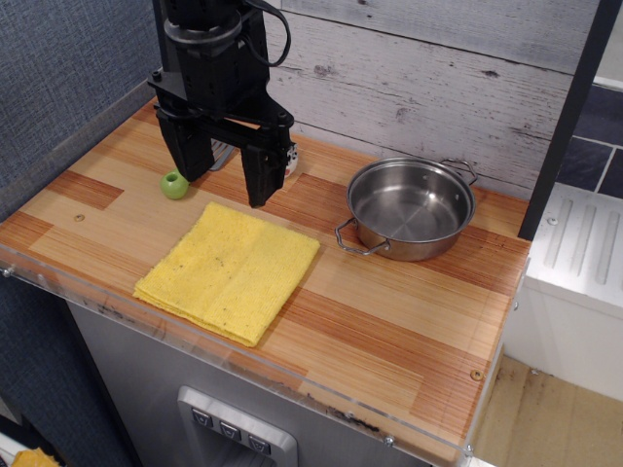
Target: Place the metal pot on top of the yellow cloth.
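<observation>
The metal pot (pixel 411 208) stands upright on the wooden counter at the right rear, empty, with a wire loop handle toward the front left and one at the back right. The yellow cloth (pixel 230 269) lies flat on the counter left of centre, apart from the pot. My gripper (pixel 226 173) hangs above the counter just behind the cloth's far edge, its two black fingers (pixel 263 175) spread wide and holding nothing. It is well to the left of the pot.
A small green apple-like object (pixel 174 185) sits on the counter left of the gripper. A grey plank wall (pixel 438 78) runs behind. The counter's front edge (pixel 292 384) has a clear plastic lip. A white surface (pixel 574 243) lies to the right.
</observation>
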Available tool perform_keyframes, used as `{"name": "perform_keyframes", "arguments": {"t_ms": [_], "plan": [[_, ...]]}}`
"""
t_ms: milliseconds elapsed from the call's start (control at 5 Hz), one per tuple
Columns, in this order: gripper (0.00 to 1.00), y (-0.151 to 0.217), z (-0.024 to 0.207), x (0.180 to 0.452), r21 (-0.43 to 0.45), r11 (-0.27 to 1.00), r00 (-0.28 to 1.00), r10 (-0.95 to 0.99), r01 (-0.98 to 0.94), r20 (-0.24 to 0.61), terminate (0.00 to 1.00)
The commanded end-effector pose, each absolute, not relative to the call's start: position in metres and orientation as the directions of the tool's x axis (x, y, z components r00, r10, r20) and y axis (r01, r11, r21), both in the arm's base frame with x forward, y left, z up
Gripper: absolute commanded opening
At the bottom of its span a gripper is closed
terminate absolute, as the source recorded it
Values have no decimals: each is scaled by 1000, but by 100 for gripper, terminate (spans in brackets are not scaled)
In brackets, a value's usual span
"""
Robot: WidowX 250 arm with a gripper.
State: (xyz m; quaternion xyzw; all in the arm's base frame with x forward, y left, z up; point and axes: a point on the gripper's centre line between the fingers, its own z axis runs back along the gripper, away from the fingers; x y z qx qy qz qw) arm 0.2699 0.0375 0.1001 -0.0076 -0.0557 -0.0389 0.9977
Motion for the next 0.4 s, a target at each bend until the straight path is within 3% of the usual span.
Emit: {"name": "perform_keyframes", "arguments": {"t_ms": [0, 200], "plan": [[100, 38, 100, 270, -11, 997, 991, -77, 78, 112, 0], [100, 28, 91, 293, -38, 990, 981, -130, 137, 141, 0]]}}
